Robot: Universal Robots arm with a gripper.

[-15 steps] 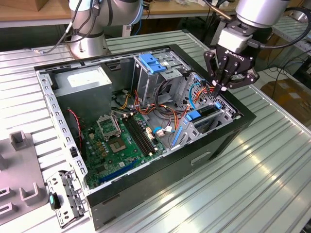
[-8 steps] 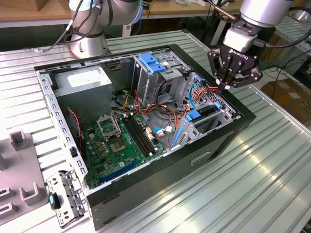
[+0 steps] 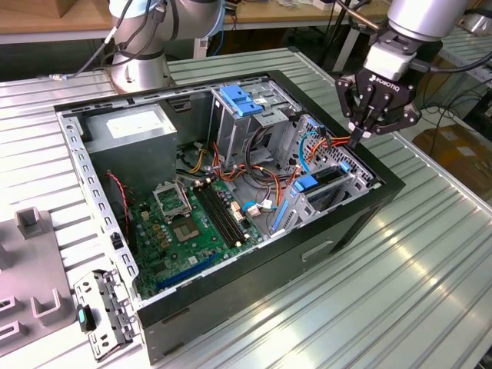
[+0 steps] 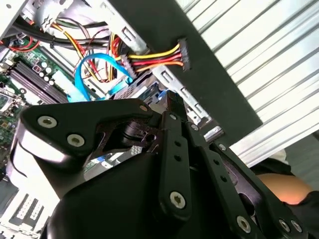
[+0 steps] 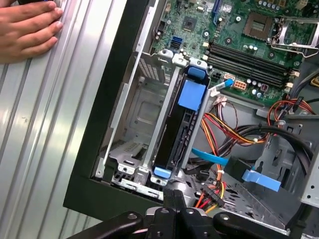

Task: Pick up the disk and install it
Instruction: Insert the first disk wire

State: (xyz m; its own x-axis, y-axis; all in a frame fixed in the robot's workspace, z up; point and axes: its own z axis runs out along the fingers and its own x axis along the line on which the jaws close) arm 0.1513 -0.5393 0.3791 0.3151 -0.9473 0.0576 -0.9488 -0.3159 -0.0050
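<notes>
Disk [image 5: 178, 133] on edge inside drive cage [image 5: 142, 112] slot; claw [image 3: 358, 138] above cage, fingers together.

Black robot gripper [image 3: 358, 132], upper housing: one short word in white capitals, a maker's mark, seen in the exterior view; not transcribed here.
White rectangular sticker [image 3: 132, 123], on top of the grey metal power-supply box [image 3: 146, 154]: rows of dark print, too small to read.
Green circuit board [image 5: 234, 30], on the floor of the case: fine white component markings in the first wrist view, none legible.
Numbers and signs: none readable.
</notes>
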